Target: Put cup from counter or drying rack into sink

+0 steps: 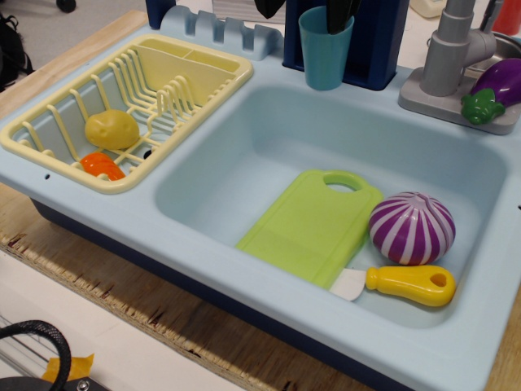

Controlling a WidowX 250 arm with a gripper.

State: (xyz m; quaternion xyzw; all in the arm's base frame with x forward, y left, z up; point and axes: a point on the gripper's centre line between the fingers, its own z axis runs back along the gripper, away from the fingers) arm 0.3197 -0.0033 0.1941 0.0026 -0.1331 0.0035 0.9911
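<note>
The teal-blue cup (326, 50) stands upright at the back edge of the light blue counter (163, 244), just behind the sink (244, 155) and in front of a dark blue back panel (378, 41). My gripper (305, 10) comes down from the top edge. One black finger (342, 15) reaches inside the cup, the other hangs outside its left rim, apart from it. The jaws straddle the cup's left wall and look open. I cannot tell whether the cup rests on the counter or hangs just above it. The pale yellow drying rack (49, 147) sits at the left.
The rack holds a yellow potato (112, 129) and an orange piece (102, 165). In the sink lie a green cutting board (313, 224), a purple striped onion (411, 228) and a yellow-handled knife (407, 285). A grey faucet (448, 57) and a purple eggplant (501, 85) stand at the back right.
</note>
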